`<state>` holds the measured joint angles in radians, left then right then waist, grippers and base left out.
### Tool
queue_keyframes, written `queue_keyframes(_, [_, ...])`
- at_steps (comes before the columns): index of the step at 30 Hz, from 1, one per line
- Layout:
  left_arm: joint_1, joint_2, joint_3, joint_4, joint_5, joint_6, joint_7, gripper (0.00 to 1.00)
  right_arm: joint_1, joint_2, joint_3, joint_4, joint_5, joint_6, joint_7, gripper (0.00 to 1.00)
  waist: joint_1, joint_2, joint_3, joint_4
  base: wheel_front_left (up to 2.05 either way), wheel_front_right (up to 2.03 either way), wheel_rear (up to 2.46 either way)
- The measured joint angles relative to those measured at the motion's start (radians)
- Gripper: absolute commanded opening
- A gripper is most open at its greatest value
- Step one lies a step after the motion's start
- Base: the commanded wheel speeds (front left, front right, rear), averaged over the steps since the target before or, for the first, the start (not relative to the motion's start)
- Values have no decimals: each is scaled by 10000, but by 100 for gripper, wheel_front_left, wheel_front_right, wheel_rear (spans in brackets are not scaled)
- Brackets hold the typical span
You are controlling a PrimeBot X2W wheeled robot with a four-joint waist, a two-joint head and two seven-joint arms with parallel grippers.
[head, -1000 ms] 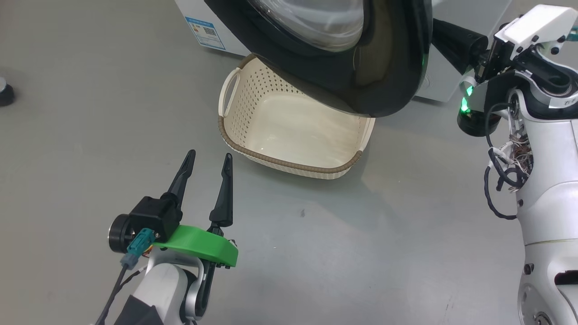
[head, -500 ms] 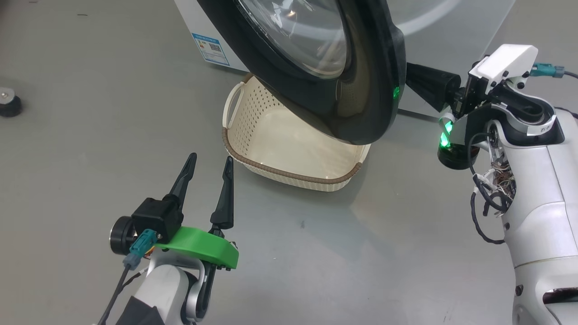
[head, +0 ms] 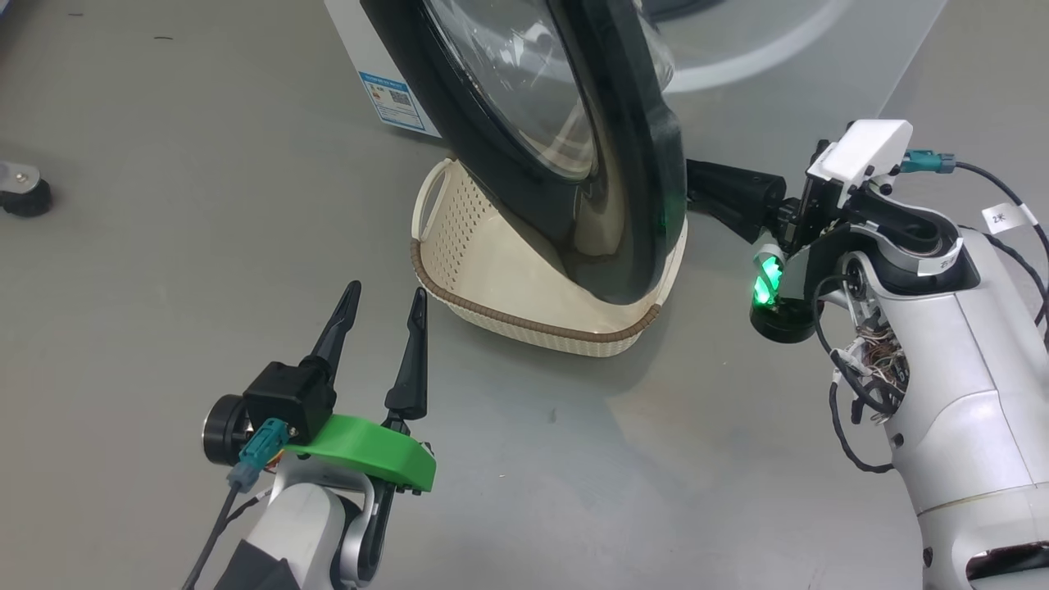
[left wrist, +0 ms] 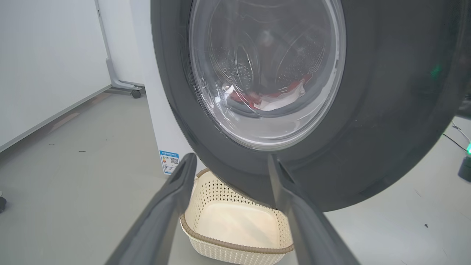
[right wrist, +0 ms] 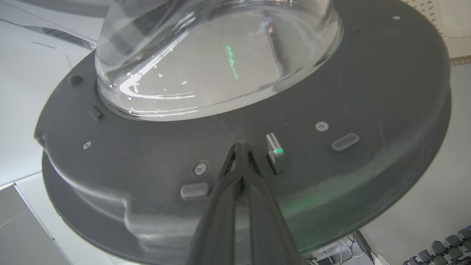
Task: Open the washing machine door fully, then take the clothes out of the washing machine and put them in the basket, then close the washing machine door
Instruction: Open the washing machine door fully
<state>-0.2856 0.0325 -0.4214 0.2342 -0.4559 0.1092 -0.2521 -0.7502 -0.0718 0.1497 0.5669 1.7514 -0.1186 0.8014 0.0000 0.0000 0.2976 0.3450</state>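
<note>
Jaws pinched shut on nothing, the right gripper (right wrist: 241, 147) sets its tips against the inner face of the half-open door (head: 631, 164), which hangs over the basket (head: 524, 319). The left gripper (head: 385, 288) (spread wide, empty) hovers on the door's outer side, with the clothes (left wrist: 268, 101) inside the washing machine (left wrist: 162, 121).

1. Our left gripper (head: 386, 288) sits low at our left, fingers spread wide, empty, pointing up the head view.
2. Its wrist carries a green bracket (head: 365, 447) and a teal connector (head: 256, 455).
3. Our right arm (head: 951, 393) reaches forward and leftward, shell white, green light (head: 769, 274) at the wrist.
4. Our right gripper (right wrist: 241, 147): fingers pressed together, tips meeting.
</note>
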Motion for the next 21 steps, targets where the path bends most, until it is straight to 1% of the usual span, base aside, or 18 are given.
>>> queue_keyframes(13, [158, 2, -88, 6, 13, 0, 0, 100, 284, -2, 1664, -604, 1386, -6, -71, 0, 0, 0, -79, 158, 0, 0, 0])
queue_keyframes(14, [158, 2, -88, 6, 15, 2, 0, 100, 306, 0, 1822, -694, 1505, -77, -73, 0, 0, 0, -83, 165, 0, 0, 0])
queue_keyframes(21, [166, 2, -90, 0, 13, 2, 0, 100, 436, 10, 2765, -1221, 1992, -75, -274, 0, 0, 0, -83, 193, 0, 0, 0])
